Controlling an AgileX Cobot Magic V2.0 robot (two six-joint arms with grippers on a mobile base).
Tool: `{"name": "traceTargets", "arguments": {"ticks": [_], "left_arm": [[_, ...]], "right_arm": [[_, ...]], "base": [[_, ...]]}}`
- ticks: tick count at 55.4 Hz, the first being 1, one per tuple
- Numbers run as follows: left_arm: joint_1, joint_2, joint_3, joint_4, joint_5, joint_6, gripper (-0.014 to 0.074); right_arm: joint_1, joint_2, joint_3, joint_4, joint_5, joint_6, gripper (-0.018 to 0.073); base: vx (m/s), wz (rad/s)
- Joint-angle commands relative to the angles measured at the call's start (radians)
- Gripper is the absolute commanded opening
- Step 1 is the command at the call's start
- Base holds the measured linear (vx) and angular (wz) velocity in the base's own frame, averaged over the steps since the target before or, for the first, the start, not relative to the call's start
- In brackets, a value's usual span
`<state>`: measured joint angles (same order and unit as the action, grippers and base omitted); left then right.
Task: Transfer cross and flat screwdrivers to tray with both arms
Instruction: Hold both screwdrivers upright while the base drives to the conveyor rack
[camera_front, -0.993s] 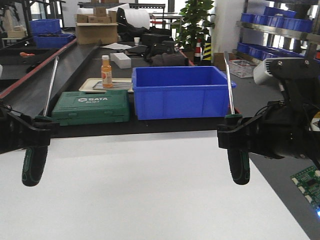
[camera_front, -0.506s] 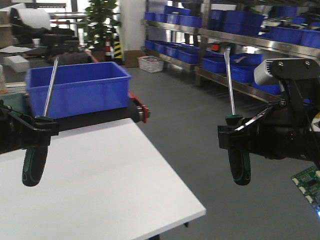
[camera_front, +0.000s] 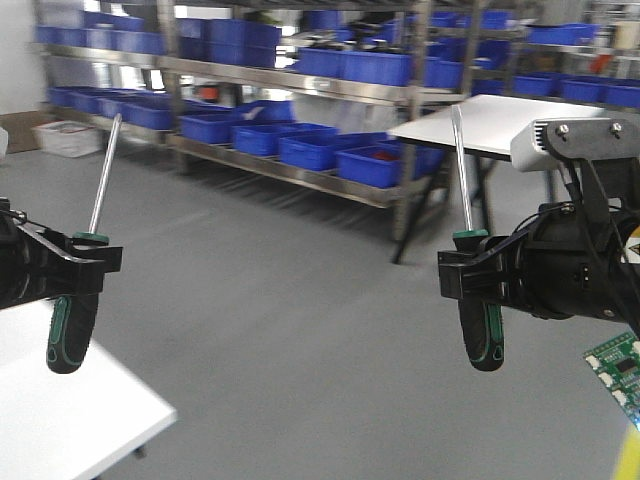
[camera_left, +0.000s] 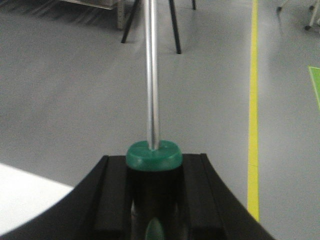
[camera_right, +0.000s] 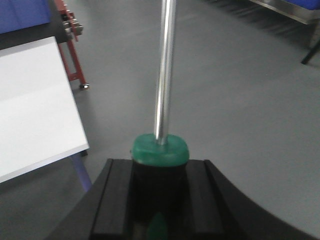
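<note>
Two green-and-black screwdrivers stand upright, silver shafts pointing up. My left gripper (camera_front: 88, 262) is shut on the handle of the left screwdriver (camera_front: 72, 330), which in the left wrist view shows its green collar (camera_left: 153, 154) between the black jaws of the gripper (camera_left: 153, 192). My right gripper (camera_front: 470, 272) is shut on the right screwdriver (camera_front: 482, 335), whose collar (camera_right: 160, 149) sits between that gripper's (camera_right: 159, 195) jaws. Which tip is cross and which is flat does not show. The tray is out of view.
Steel shelving with blue bins (camera_front: 300, 140) runs along the back over a grey floor. One white table (camera_front: 490, 120) stands at the back right, and a white table corner (camera_front: 70, 425) lies at the lower left. A yellow floor line (camera_left: 253, 125) runs past.
The whole background has swept left: the blue crate, green case and white tabletop have slid out, and shelving and floor have come in. Both grippers keep holding their screwdrivers the same way.
</note>
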<state>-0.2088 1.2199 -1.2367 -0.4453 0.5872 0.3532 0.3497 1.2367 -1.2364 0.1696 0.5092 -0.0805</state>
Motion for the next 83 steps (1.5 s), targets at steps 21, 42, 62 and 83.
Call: {"name": "traceTargets", "arguments": {"ticks": [21, 42, 62, 83], "left_arm": [[-0.004, -0.022, -0.029, -0.031, -0.074, -0.010, 0.0003], [-0.004, -0.022, -0.029, -0.031, -0.074, -0.010, 0.0003], [-0.004, -0.022, -0.029, -0.031, -0.074, -0.010, 0.0003], [-0.004, -0.022, -0.029, -0.031, -0.074, -0.010, 0.0003]], "right_arm": [[-0.003, -0.029, -0.032, 0.002, -0.086, -0.005, -0.0008], [-0.003, -0.029, -0.032, 0.002, -0.085, -0.005, -0.0008], [-0.003, -0.029, -0.032, 0.002, -0.082, -0.005, -0.0008], [-0.003, -0.029, -0.032, 0.002, -0.081, -0.005, -0.0008]], "base": [[0.13, -0.67], [0.23, -0.58], [0.32, -0.39], [0.39, -0.01]]}}
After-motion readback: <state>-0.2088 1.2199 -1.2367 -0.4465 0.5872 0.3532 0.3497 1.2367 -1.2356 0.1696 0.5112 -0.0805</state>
